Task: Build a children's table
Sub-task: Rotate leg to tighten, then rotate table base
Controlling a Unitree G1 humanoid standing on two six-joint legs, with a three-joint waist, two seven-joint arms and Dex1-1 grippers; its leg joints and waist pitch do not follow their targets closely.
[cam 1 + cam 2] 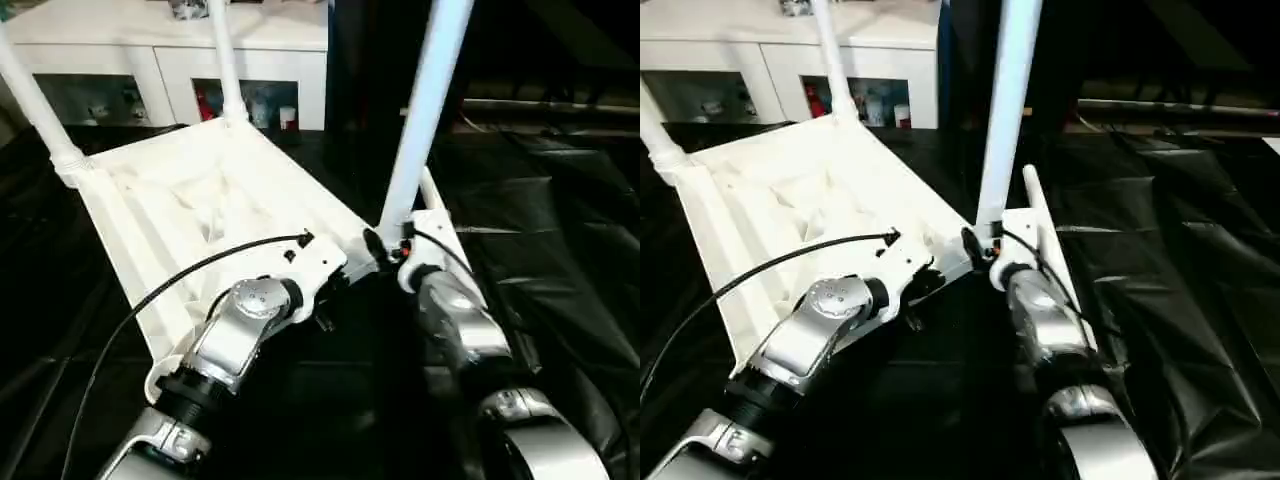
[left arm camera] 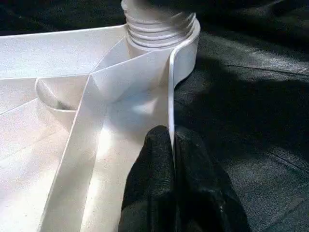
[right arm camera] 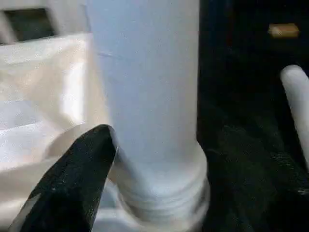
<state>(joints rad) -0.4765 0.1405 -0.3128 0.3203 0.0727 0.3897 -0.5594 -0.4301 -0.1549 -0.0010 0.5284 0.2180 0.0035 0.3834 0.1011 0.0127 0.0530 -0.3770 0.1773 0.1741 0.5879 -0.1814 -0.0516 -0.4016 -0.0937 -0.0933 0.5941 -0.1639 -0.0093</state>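
Note:
The white tabletop [image 1: 200, 210] lies upside down on black sheeting, ribbed underside up. Three white legs stand in its corner sockets: one at the far left [image 1: 30, 100], one at the far corner [image 1: 225, 60], and one at the near right [image 1: 420, 110]. A fourth leg [image 1: 1032, 190] lies on the sheeting beside that corner. My left gripper [image 2: 171, 133] is shut on the thin rim [image 2: 170, 87] just short of the threaded socket [image 2: 159, 29]. My right gripper [image 1: 385, 250] is at the base of the near right leg [image 3: 145, 87], with one black finger [image 3: 77, 174] against it.
A white cabinet [image 1: 160, 60] with glass doors stands behind the tabletop. Crinkled black sheeting [image 1: 560, 250] covers the floor to the right and in front. A black cable [image 1: 150, 290] runs across the tabletop to my left wrist.

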